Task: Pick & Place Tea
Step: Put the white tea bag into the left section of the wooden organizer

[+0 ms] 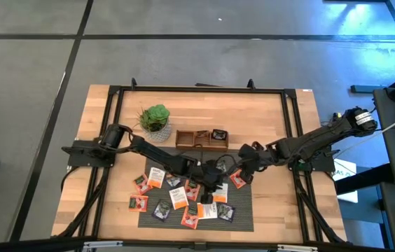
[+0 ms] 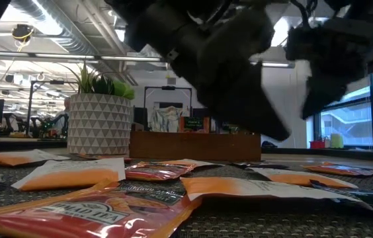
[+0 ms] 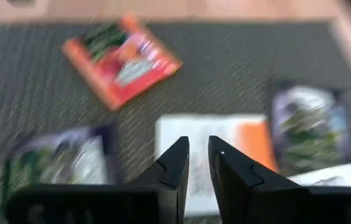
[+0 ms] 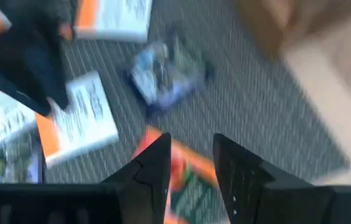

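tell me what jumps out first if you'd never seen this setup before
The scatter of orange, white and dark tea sachets across the grey mat at the table's near edge, with both dark arms reaching in over them. The left gripper and right gripper meet above the mat's middle. Behind stand a green potted plant and a wooden tray.

Readable lettering "TEA" on a red sachet, mostly blurred print on the others (image 2: 100,215).

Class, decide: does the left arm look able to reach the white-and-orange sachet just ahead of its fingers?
Probably yes. The left gripper hovers just over the white-and-orange sachet, fingers slightly apart, with nothing lying between them on the mat.
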